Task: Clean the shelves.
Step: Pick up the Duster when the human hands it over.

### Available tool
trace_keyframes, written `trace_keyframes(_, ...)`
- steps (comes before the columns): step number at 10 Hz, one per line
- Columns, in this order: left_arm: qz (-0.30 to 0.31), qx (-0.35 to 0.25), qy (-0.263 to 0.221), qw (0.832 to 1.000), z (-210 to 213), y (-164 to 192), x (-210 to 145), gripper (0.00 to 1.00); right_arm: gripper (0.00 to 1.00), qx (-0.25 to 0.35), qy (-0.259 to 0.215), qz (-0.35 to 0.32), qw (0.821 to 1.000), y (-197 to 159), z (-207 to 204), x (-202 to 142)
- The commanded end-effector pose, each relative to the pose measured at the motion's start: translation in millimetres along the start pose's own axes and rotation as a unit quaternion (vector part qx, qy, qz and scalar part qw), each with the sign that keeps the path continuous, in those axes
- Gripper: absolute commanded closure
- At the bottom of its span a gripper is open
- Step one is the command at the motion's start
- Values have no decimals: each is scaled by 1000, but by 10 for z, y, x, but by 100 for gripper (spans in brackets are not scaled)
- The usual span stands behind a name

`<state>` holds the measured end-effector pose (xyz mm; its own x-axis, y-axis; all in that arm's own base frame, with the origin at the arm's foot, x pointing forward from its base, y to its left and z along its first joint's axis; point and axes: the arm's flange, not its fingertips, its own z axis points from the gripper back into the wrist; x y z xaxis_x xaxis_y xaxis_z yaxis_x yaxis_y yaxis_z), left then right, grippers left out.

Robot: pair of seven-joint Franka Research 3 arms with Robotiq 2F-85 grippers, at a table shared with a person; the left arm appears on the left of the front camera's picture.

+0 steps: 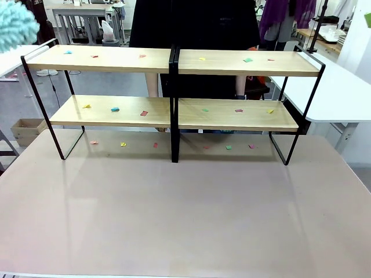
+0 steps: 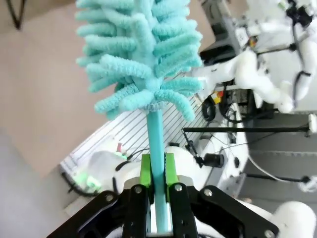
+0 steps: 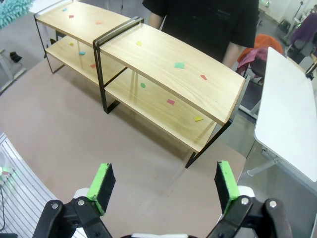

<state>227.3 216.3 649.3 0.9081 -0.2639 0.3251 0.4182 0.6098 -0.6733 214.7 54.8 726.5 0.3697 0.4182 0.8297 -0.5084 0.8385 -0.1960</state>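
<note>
L jaws clamp duster [image 2: 141, 59] stem | R jaws wide, empty | shelves [image 3: 163, 64] well ahead

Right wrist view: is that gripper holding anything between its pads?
No, the right gripper is wide open, with the tabletop visible in the gap between its green pads.
</note>
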Motion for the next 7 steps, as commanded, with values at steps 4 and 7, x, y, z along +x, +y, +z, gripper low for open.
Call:
trace_keyframes(4, 9, -5, -8, 1000, -100, 71, -142, 100, 0, 5, -1, 0, 1000, -4, -4, -4)
trace_keyframes(7, 9, -5, -8, 1000, -100, 71, -142, 100, 0, 5, -1, 0, 1000, -4, -4, -4)
